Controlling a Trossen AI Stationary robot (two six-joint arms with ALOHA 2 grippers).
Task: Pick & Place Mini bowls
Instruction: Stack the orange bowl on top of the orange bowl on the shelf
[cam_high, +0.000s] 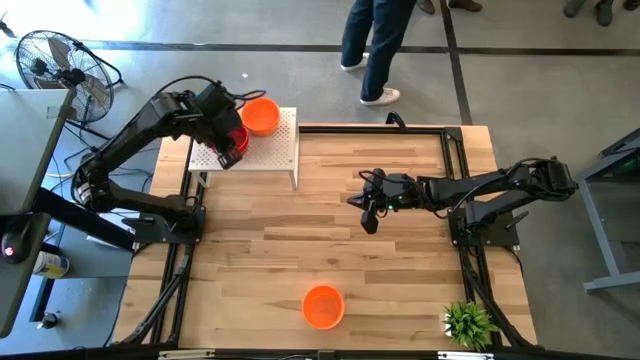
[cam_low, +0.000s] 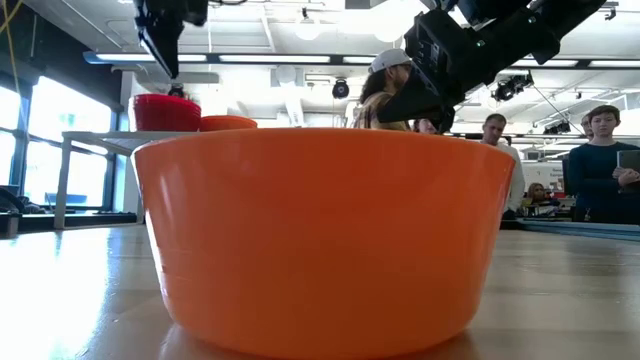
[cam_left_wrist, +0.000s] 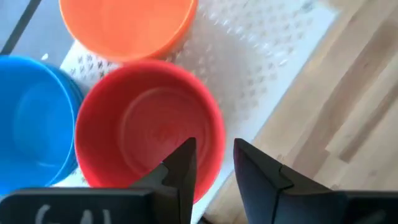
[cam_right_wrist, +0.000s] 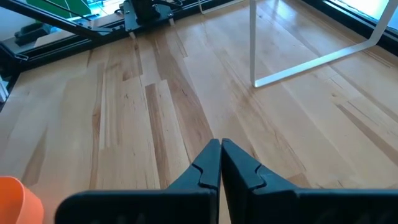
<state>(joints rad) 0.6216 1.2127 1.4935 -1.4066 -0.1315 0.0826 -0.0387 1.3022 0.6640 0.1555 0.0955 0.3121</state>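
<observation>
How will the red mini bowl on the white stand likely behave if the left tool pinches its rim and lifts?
The red bowl looks like thin, glossy plastic, so it is probably light and stiff, but slippery under the left tool, whose fingers straddle its rim. Held by one wall, it would likely tilt. The blue bowl and orange bowl sit close by and may get nudged.

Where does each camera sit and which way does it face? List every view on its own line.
High view: overhead, straight down on the table; both arms, left gripper over the white stand, right gripper mid-table.
Low view: table height, facing across an orange bowl into the room; both arms enter from above.
Left wrist view: down past parted fingers straddling the red bowl rim.
Right wrist view: past shut fingers across bare wood.
Shared: the red bowl on the stand shows in high, low and left wrist views.
</observation>
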